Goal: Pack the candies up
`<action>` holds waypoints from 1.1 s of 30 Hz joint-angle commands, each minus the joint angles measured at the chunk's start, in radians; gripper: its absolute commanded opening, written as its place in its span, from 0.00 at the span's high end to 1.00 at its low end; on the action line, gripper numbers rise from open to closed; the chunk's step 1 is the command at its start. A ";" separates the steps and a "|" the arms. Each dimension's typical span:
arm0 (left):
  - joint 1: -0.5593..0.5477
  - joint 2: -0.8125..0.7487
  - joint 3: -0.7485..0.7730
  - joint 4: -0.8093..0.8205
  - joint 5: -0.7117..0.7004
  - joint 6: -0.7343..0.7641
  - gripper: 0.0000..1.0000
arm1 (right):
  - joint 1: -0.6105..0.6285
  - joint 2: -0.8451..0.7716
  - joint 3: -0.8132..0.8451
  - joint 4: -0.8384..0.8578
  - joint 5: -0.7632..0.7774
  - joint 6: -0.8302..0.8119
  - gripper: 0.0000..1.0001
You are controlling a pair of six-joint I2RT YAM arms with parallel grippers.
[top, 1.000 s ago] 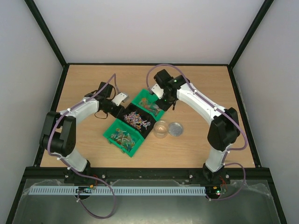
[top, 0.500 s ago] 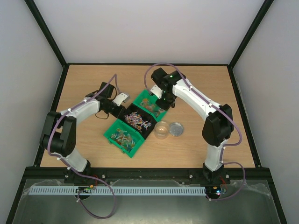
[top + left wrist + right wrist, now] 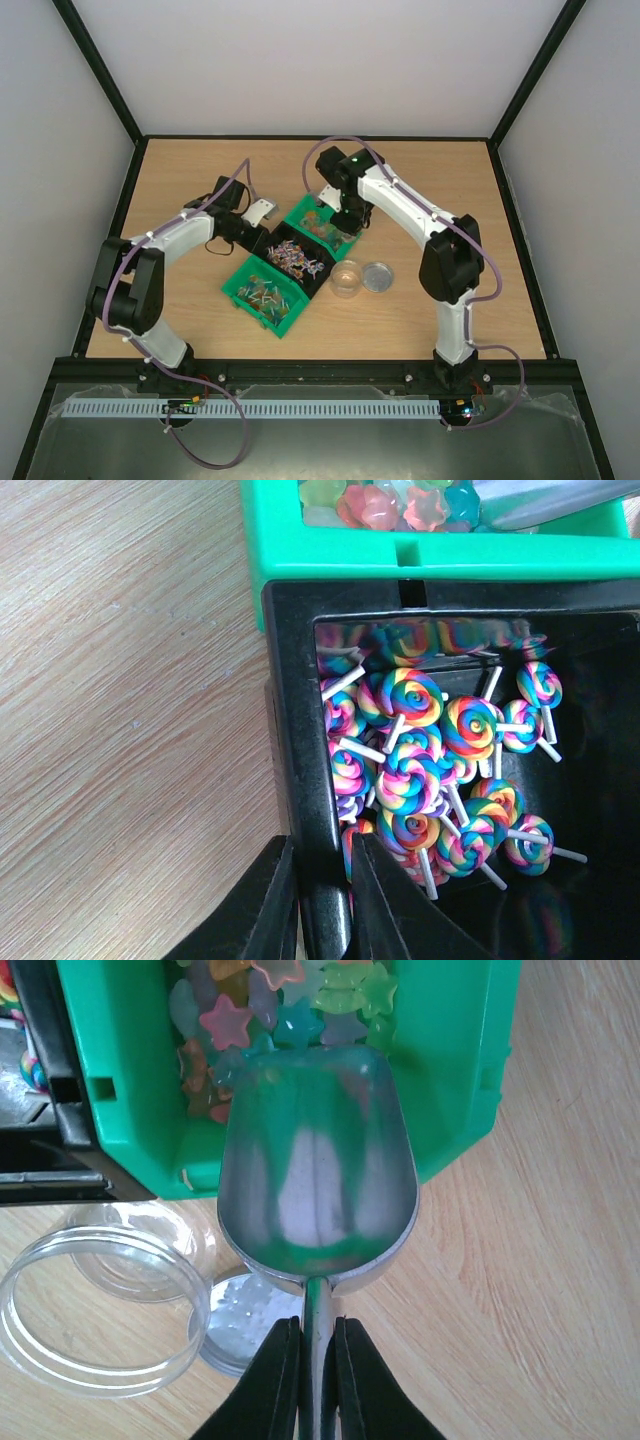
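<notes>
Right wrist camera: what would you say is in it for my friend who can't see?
The right gripper holds a metal scoop by its handle, its empty-looking bowl reaching over a green bin of star-shaped candies. A clear jar and a silver lid sit on the table nearby.

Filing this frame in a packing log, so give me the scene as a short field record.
left gripper: shut on the wall of the black bin
black bin contents: swirl lollipops
right gripper: shut on the handle of the metal scoop
scoop state: empty, tip at the star candies in the green bin
jar: clear, open, looks empty
lid: round, silver, beside the jar
</notes>
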 commanded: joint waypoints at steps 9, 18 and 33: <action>-0.010 0.026 0.014 0.015 0.029 0.006 0.82 | 0.007 0.097 0.058 -0.071 -0.020 -0.045 0.99; -0.010 0.044 0.025 0.000 0.023 0.028 0.82 | 0.006 -0.091 -0.338 0.355 -0.096 -0.047 0.99; 0.026 0.121 0.114 -0.042 0.027 0.030 0.82 | -0.025 -0.208 -0.626 0.881 -0.265 -0.008 0.99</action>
